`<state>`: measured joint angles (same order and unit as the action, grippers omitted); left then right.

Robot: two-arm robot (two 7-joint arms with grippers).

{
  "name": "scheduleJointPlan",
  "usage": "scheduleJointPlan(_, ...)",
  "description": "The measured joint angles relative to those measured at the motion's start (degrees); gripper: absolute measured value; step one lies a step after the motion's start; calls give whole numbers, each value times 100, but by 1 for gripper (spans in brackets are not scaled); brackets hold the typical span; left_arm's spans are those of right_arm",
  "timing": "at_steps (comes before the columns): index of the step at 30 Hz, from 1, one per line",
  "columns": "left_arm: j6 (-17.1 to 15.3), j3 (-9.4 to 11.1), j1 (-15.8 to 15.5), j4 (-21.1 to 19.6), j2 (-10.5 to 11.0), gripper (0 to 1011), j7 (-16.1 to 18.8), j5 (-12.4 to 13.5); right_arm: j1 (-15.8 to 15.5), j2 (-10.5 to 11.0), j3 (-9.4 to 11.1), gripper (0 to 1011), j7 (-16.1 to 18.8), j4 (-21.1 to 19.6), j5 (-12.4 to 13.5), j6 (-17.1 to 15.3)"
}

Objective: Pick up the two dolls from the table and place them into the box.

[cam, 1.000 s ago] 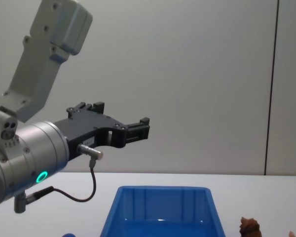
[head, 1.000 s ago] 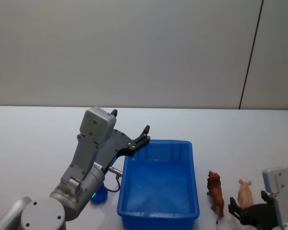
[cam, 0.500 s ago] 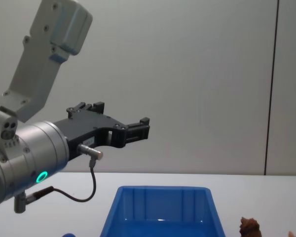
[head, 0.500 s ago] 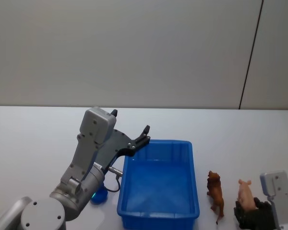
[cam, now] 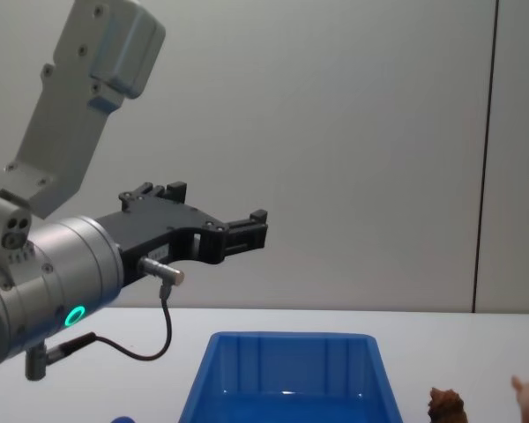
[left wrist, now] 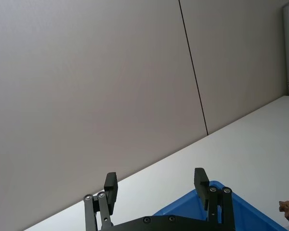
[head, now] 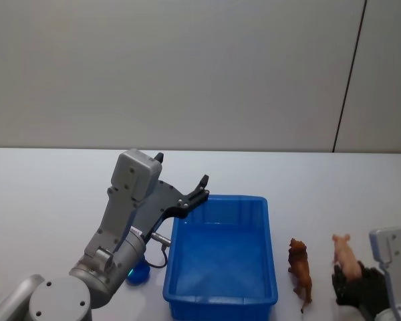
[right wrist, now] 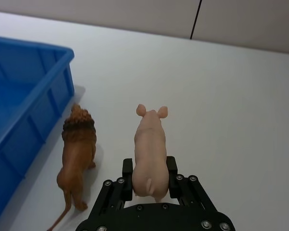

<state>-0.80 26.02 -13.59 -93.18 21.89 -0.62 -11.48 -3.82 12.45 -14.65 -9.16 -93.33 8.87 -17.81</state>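
1. The right pincer (right wrist: 149,169) sits low over the near right part of the counter (head: 53,187); its black fingers (right wrist: 127,168) are clamped on the hindquarters of the pink doll (right wrist: 149,137), a pig, one finger on each flank; the pig's snout points away from the robot; whether its feet touch the counter I cannot tell.
2. The brown doll (right wrist: 78,144), a lion, stands upright on the counter just beside the pig, on its left, facing the same way; no finger touches it; it is between the pig and the box.
3. The box (head: 220,304) rests on the counter near the lion's left, apart from it, with its open top up; a small blue round thing (head: 139,271) lies by its left wall, partly hidden by the left arm.
4. The left pincer (left wrist: 155,183) hangs in the air above the box's far left corner; its fingers are wide apart and grip nothing.
5. Beyond, the counter meets a plain grey wall (head: 187,67).
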Motion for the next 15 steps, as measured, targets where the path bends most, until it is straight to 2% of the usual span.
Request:
scheduleJointPlan(6,0,0,0,0,0,1001,0,0,-9,33,41,383,19,-230,-62,114)
scheduleJointPlan(15,0,0,0,0,0,1001,0,0,75,97,99,383,388,-544,-149,326)
